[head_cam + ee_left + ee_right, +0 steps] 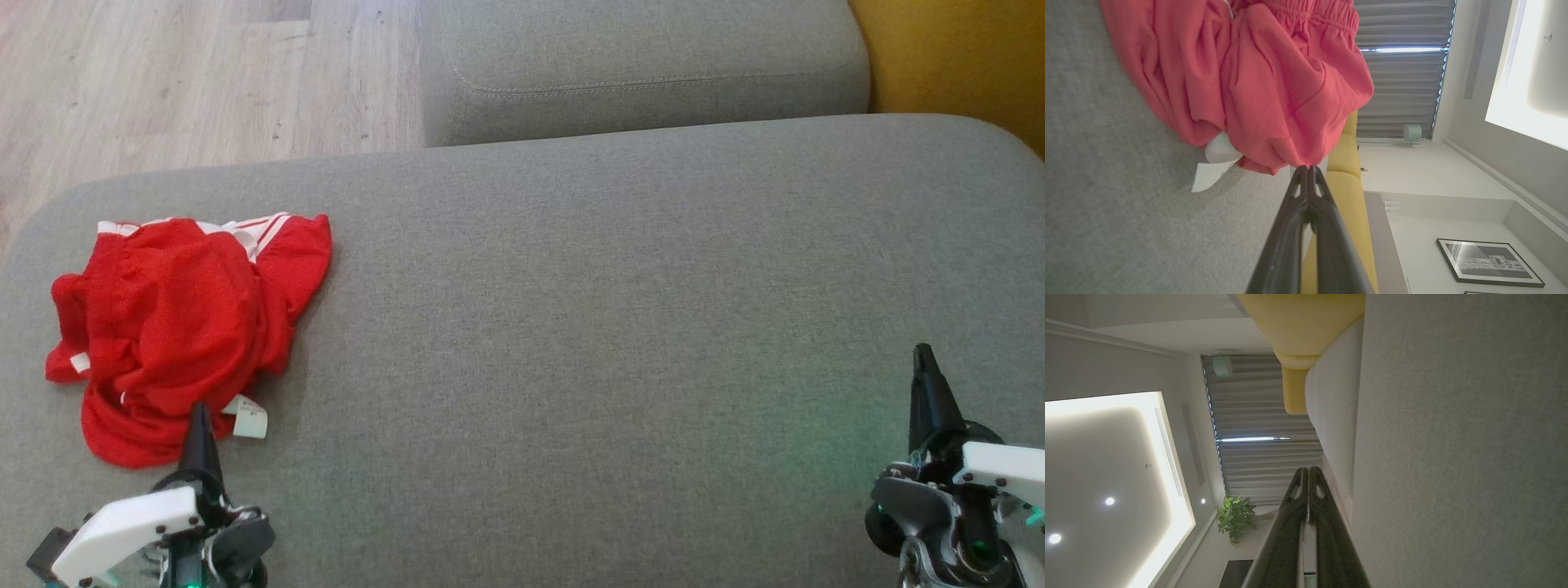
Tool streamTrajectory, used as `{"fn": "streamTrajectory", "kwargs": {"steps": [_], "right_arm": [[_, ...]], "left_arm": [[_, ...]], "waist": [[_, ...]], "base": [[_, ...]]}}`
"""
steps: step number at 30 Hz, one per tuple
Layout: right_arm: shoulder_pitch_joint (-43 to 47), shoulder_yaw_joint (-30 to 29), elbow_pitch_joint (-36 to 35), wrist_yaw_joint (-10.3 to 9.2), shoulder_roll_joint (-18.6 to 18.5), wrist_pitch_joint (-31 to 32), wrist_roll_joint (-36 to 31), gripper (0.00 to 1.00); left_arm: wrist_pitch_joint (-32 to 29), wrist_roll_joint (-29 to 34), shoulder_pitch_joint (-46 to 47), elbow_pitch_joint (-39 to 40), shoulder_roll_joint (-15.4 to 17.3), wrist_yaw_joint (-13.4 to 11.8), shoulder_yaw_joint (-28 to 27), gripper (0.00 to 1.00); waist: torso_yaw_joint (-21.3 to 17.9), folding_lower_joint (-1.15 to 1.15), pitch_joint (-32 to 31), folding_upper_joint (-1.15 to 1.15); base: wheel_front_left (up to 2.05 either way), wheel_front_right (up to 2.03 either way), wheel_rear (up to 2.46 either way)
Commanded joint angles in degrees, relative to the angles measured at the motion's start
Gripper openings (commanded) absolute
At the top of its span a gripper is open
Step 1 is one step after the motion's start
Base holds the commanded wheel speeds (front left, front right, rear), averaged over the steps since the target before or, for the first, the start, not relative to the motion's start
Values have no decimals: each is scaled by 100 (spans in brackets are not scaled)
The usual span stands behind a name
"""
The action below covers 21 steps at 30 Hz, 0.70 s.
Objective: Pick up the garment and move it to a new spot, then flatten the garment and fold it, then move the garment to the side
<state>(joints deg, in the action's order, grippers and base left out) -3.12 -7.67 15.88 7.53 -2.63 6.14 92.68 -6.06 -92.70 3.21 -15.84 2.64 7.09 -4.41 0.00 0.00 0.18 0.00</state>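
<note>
Your left gripper (198,412) is clenched at the near hem of the red garment (180,327), which lies bunched at frame left on the grey cushion (612,327). I can't tell whether it has caught any cloth, and a thin pinch may slip. The white tag (249,420) lies just beside it. Your right gripper (924,359) is clenched and empty at lower right.

One red garment (180,327), two grey cushions (637,327) (645,73), two hands (198,408) (923,351) and one leafy plant (1235,518).

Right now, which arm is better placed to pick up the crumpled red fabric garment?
Left. The left gripper, shut, sits at the near edge of the crumpled red garment; the right gripper, also shut, is far across the grey fabric cushion.
</note>
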Motion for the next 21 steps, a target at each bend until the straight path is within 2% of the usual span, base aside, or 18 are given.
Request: {"fn": "streamTrajectory", "kwargs": {"steps": [1, 21], "right_arm": [[-307, 116, -186, -4, -29, 35, -51, 0], [-307, 114, -186, -4, -28, 36, -53, 0]], "left_arm": [[-43, 53, 298, 180, 28, 40, -211, 0], [-44, 55, 298, 180, 27, 40, -213, 0]], "waist": [[0, 0, 0, 0], [0, 0, 0, 0]], "base": [[0, 0, 0], [0, 0, 0]]}}
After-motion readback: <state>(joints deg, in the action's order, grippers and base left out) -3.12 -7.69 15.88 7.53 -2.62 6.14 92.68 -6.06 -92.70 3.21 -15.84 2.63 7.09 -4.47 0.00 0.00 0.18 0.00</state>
